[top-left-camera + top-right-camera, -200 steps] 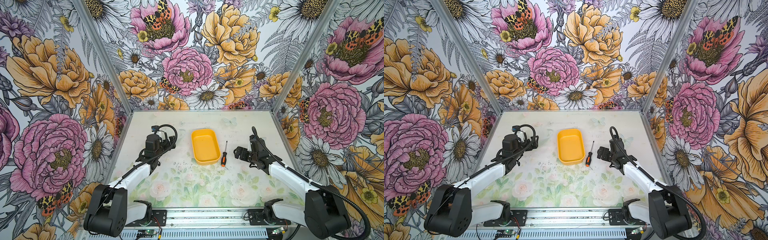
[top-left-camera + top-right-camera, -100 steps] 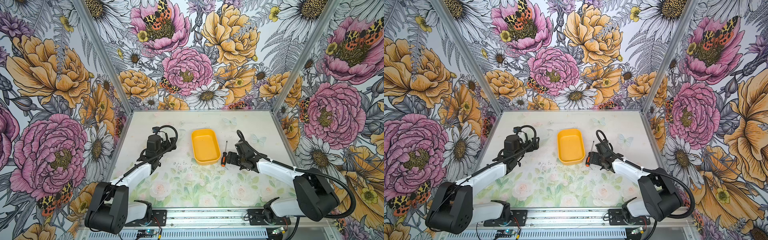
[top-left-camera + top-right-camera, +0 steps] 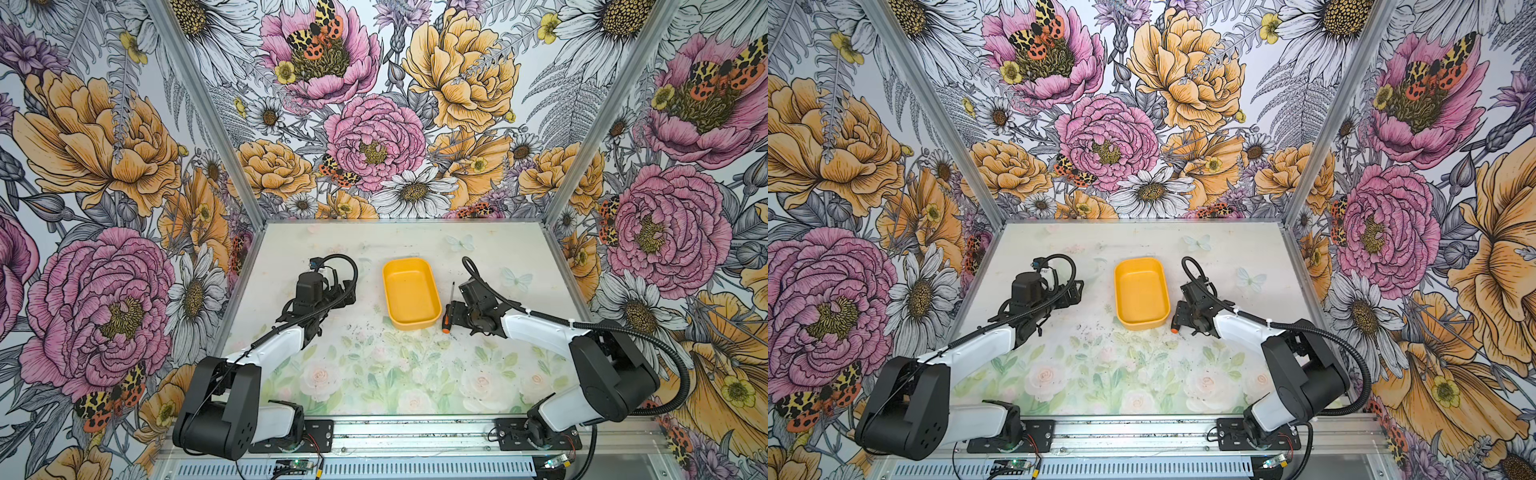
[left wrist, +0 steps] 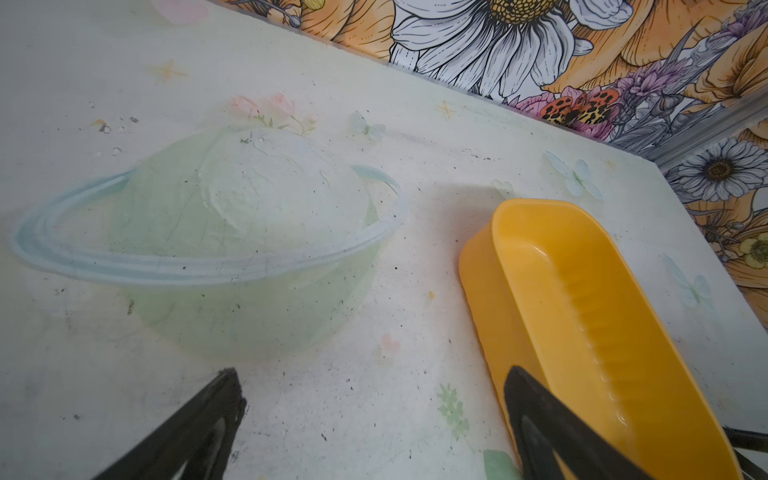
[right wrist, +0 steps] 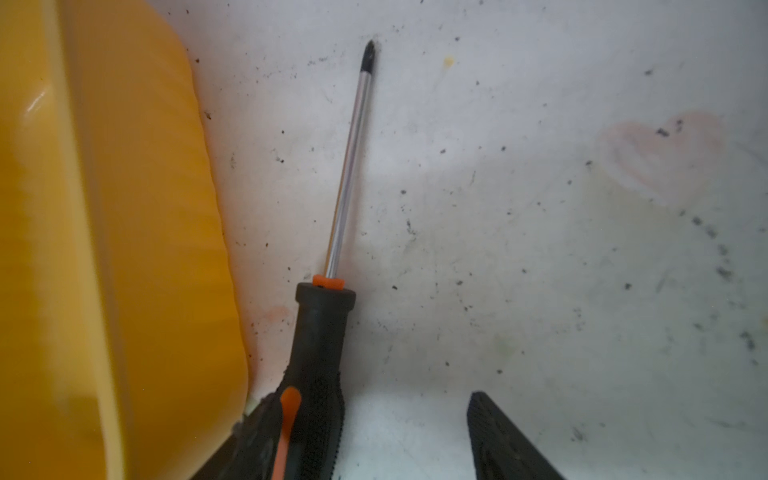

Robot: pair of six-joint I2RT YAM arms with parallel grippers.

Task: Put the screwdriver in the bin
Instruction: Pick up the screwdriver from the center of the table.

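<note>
Screwdriver handling is looking simple: the tool seems light and rigid, its thin polished shaft likely slippery, while the textured black handle is offering the fattest, grippiest hold, so the handle middle is where I would be taking it. Going left to right across the counter (image 3: 374, 374), the left gripper (image 3: 347, 291) is hovering well apart from the tool with its fingers spread and nothing between them, as the left wrist view is showing. Next, the bin (image 3: 411, 295) is sitting empty near the middle, one long wall running alongside the tool. Just beside that wall, without visibly touching it, the screwdriver (image 3: 449, 309) is lying flat on the counter, tip pointing toward the back wall and orange cap toward the robot. The right gripper (image 3: 453, 318) is sitting low over the handle end; in the right wrist view one finger (image 5: 249, 440) is lying between the bin and the handle, seemingly against the handle, while the other finger (image 5: 507, 440) is standing clearly off it. So the jaws are straddling the handle but not clamping it, though whether the near finger is truly touching is hard to tell from this angle.
</note>
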